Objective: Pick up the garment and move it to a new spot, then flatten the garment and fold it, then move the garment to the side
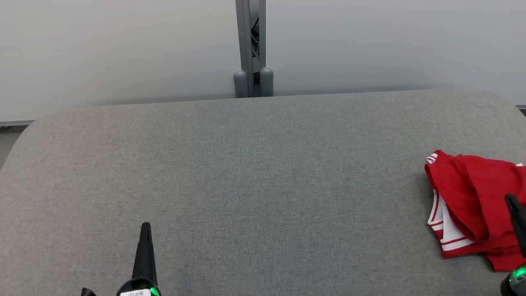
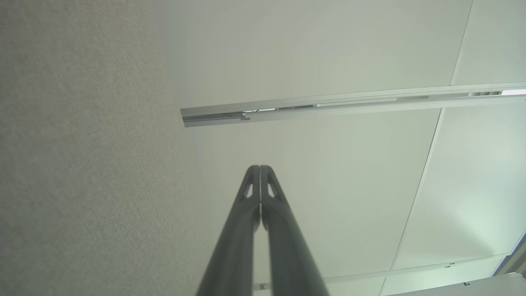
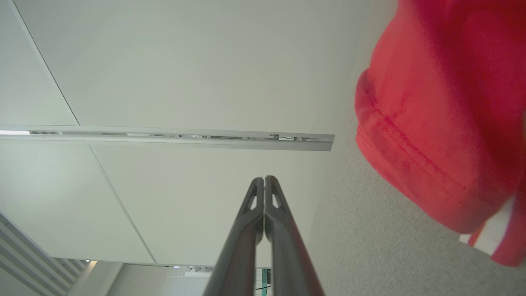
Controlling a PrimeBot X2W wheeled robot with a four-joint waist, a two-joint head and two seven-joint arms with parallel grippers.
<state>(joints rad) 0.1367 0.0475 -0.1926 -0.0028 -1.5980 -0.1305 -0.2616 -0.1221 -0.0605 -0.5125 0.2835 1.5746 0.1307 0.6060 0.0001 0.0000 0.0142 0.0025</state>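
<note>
A crumpled red garment (image 1: 472,193) is seen at 4 o'clock on the grey bench (image 1: 263,172). The left tool (image 1: 146,227) and right tool (image 1: 511,199) are pressed narrow, nothing held.

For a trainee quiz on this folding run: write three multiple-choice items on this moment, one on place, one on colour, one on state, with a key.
1. Where on the grey surface does the garment lie in the head view?
A. far left
B. centre
C. right edge

2. What colours is the garment?
A. red with white stripes
B. blue with yellow stripes
C. plain black

3. How is the left gripper?
A. shut, holding nothing
B. wide open
C. shut on the garment

Key:
1. C, it lies at the surface's right edge, by the right gripper.
2. A, the cloth is red with white bands.
3. A, its fingers meet with nothing between them in the left wrist view.
</note>
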